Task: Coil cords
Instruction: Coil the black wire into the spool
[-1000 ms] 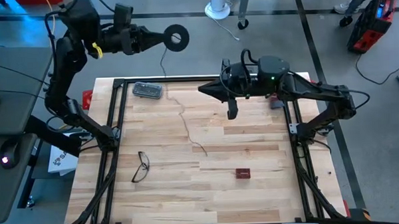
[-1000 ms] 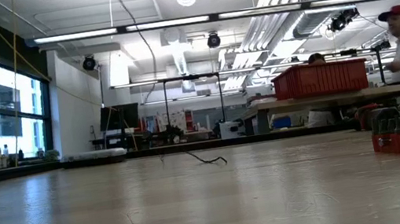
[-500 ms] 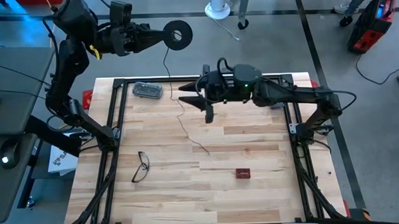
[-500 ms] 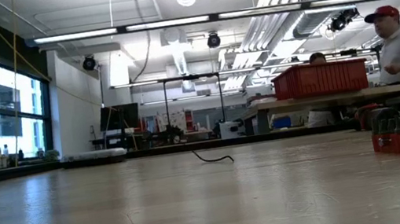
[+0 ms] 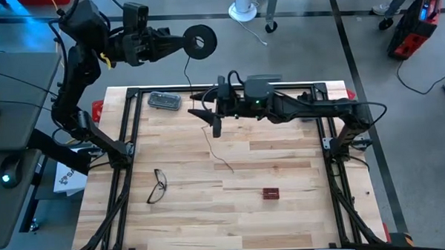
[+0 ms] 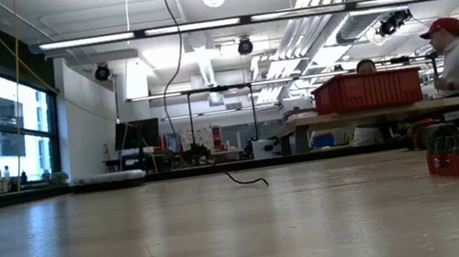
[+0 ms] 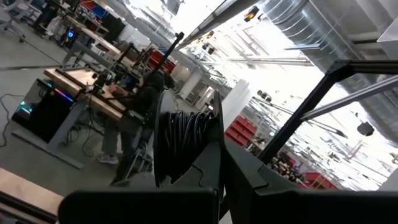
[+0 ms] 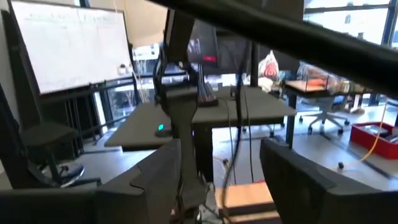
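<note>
Holding the reel (image 5: 198, 40) clamped aloft beyond the table (image 5: 285, 204), the left gripper (image 5: 176, 42) keeps the wire (image 5: 208, 140) hanging loosely for the right gripper (image 5: 200, 111), fingers spread beside it

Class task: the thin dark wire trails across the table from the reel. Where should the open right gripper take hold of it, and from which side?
Probably the slack stretch of the wire hanging below the reel at the right gripper's fingertips, taken level from the right side with the fingers astride it. The wire hangs free and thin there, while the left gripper holds the reel beyond the table's far edge.
</note>
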